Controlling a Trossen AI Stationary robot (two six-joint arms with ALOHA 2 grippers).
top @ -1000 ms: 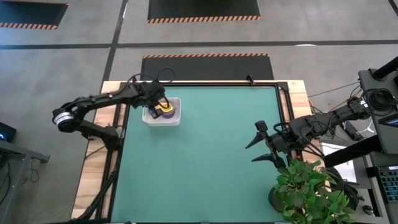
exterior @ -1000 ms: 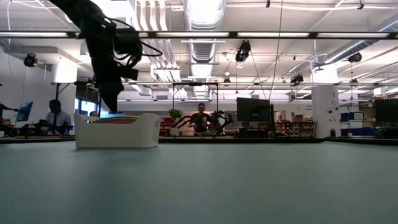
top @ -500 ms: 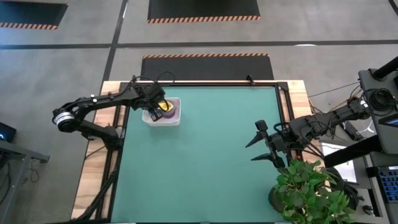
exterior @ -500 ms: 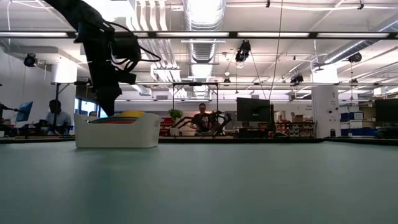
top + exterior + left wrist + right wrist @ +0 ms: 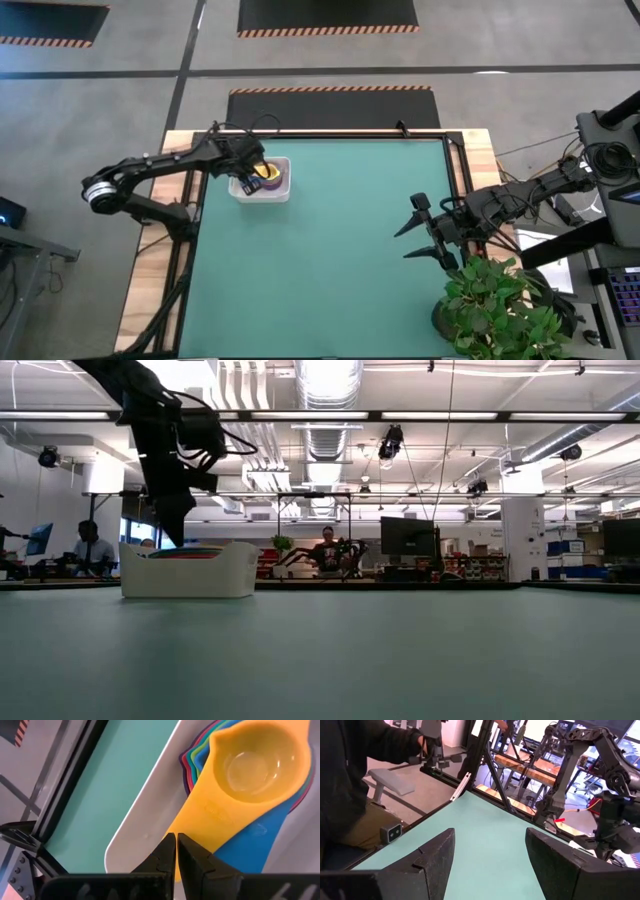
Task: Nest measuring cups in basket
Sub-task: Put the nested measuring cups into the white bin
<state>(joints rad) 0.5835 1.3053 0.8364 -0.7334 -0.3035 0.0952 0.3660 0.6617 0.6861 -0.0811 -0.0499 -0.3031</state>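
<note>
My left gripper (image 5: 176, 851), shut and empty, is still down at the yellow cup (image 5: 250, 775), now nested in the basket (image 5: 145, 820); right gripper (image 5: 490, 855) waits open.

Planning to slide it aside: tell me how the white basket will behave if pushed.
The basket looks low, wide and flat-bottomed, so it probably slides rather than tips. Thin plastic walls suggest it is light. The nested measuring cups inside would likely ride along.
</note>
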